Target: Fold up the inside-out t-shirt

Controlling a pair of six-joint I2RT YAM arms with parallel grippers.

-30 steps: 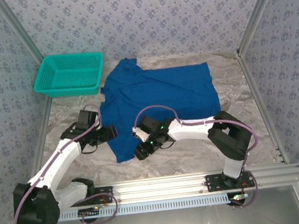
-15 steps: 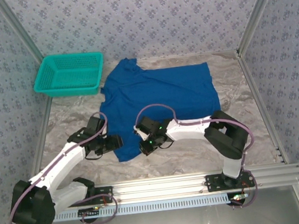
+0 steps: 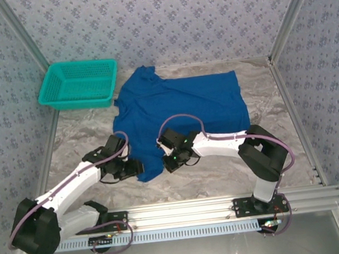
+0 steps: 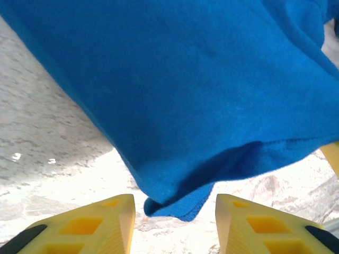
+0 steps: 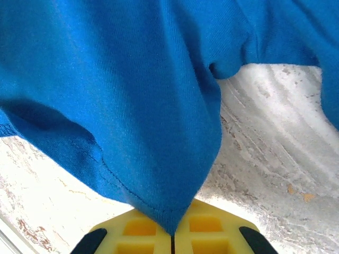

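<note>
Zero folds are made yet: the royal-blue t-shirt lies spread on the marbled table, my right gripper pinches its near hem, and my left gripper stands open around the hem corner, not gripping.

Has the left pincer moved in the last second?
Yes. The left pincer has slid away from the basket toward the near rail, up to the shirt's near corner.

My top camera looks down from behind; both wrist cameras closely face the near hem of the royal-blue cotton t-shirt.
</note>
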